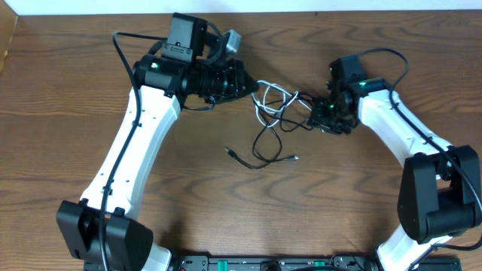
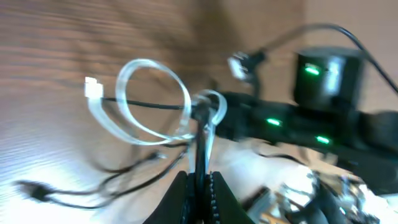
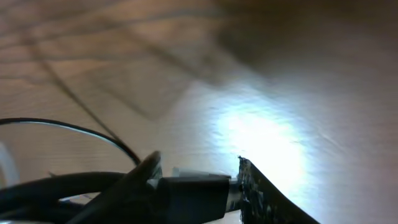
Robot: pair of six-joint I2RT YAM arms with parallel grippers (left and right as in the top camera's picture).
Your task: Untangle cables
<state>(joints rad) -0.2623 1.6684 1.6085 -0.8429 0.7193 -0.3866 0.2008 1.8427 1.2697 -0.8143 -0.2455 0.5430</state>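
One view, left wrist, shows tool gripping cables

White cable and black cable are held above a brown wood-grain table.

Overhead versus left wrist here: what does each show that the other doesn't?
Only overhead: the whole left arm. Only left wrist: the left fingers clamped on the tangle, and the plug of the white cable close up. Both: the white loop crossed by the black cable, and the right arm with green lights.
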